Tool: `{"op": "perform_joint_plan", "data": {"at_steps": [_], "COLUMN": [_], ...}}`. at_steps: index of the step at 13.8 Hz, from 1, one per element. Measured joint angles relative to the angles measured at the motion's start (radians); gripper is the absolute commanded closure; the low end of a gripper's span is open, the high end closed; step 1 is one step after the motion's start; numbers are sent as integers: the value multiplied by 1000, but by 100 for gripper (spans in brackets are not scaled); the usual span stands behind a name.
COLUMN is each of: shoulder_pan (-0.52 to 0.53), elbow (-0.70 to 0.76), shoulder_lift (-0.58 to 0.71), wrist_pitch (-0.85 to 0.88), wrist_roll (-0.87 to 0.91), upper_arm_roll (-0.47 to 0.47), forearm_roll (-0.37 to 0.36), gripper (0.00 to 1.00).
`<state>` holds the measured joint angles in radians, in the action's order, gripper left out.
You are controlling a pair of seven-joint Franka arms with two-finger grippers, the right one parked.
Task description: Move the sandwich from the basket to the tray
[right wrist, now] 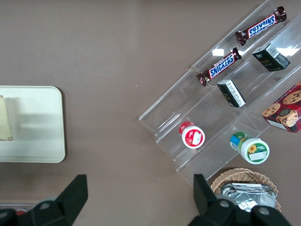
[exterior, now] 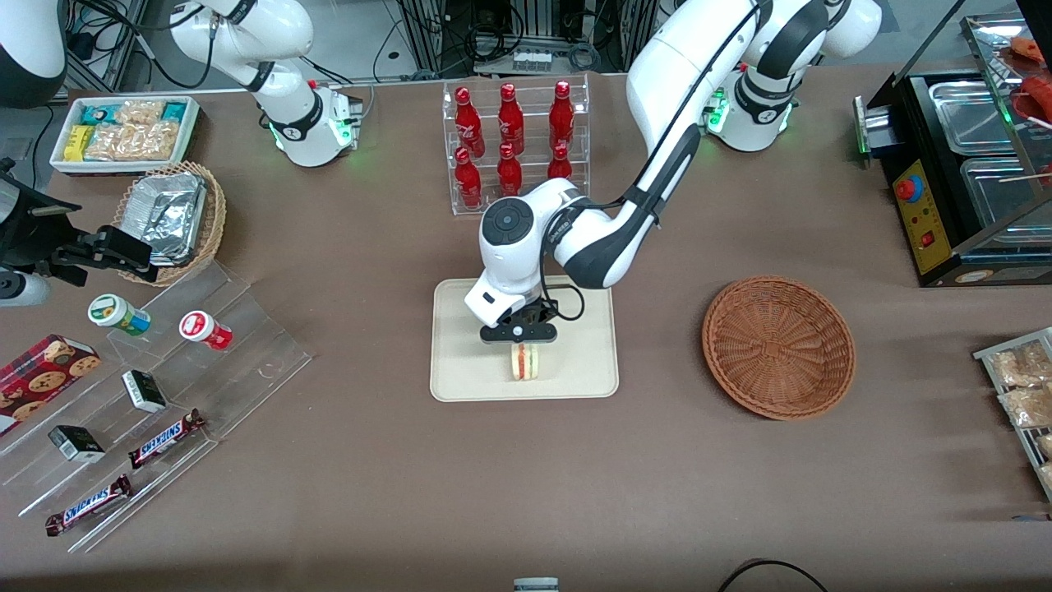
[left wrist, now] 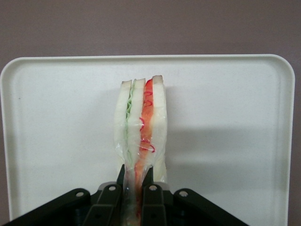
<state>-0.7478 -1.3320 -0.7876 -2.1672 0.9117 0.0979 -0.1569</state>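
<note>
While gripper pinches one sandwich, one tray beneath, two baskets

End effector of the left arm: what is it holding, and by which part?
The end effector grips the wrapped sandwich by one narrow end, over the tray.

The front view looks down over the whole table, while both wrist views face downward, the left close above the gripper and tray they share.
</note>
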Motion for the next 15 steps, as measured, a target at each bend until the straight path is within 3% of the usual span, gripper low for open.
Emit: {"op": "perform_joint_plan", "data": {"at_steps": [1,3,5,7,12,15], "shoulder_pan": [-3,-6,-6,-6,-3,24], "elbow": [0,0,0,0,34,63], "shoulder_lift": [-5,-13,-21,-29,-10,98], "wrist_pitch": [-6,-13,-13,-25,-35,115], "wrist_roll": [5,14,34,43,48,53], "upper_arm_roll": [0,0,0,-1,-8,-17], "forearm_roll": [-2,-27,-64,-84,-86,-73], "gripper": [95,73,31,1,1,1]}}
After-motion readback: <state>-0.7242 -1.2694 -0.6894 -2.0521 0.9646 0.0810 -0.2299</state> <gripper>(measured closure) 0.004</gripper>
